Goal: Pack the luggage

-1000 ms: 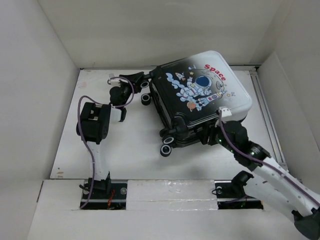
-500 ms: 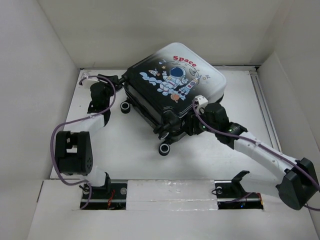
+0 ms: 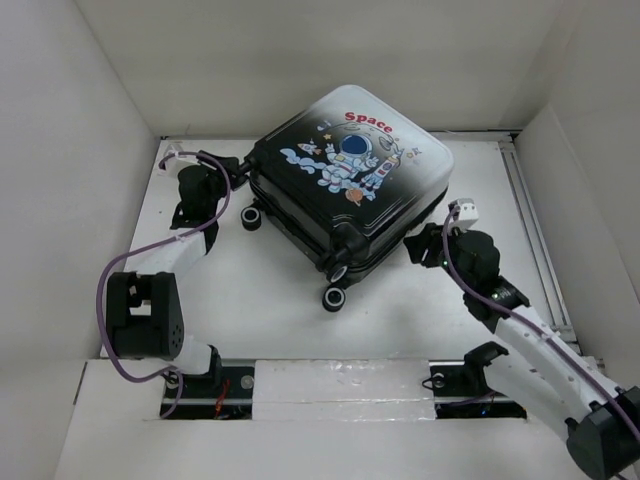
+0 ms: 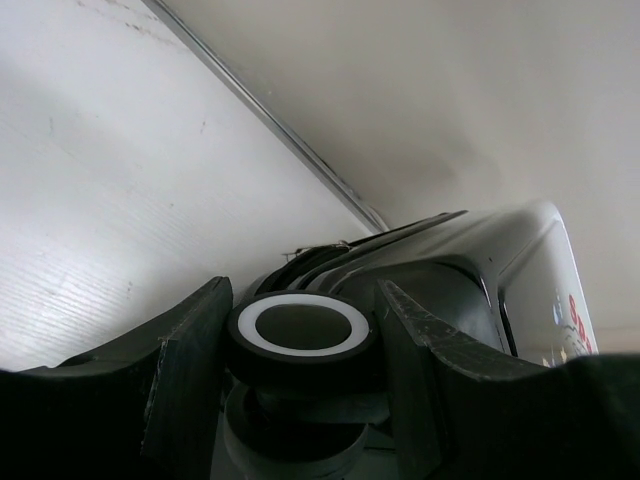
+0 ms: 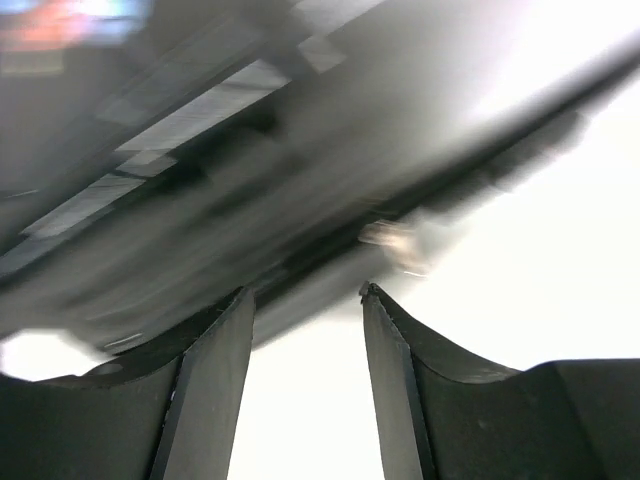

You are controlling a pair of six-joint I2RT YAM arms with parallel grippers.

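Black fingers of the right claw (image 5: 307, 295) stand released, holding nothing, now backed just off the luggage's near corner. Closed and astronaut-side up, the luggage (image 3: 345, 190) has slid left to the middle of the table (image 3: 250, 290). Farther off, the left claw (image 4: 303, 287) clenches a wheel (image 4: 300, 325).

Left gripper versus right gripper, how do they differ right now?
The left gripper is closed on a wheel at the left corner of the luggage, while the right gripper is open and holding nothing. The left gripper sits at the far left of the table; the right gripper sits nearer, by the luggage's right side. Both point towards the luggage.
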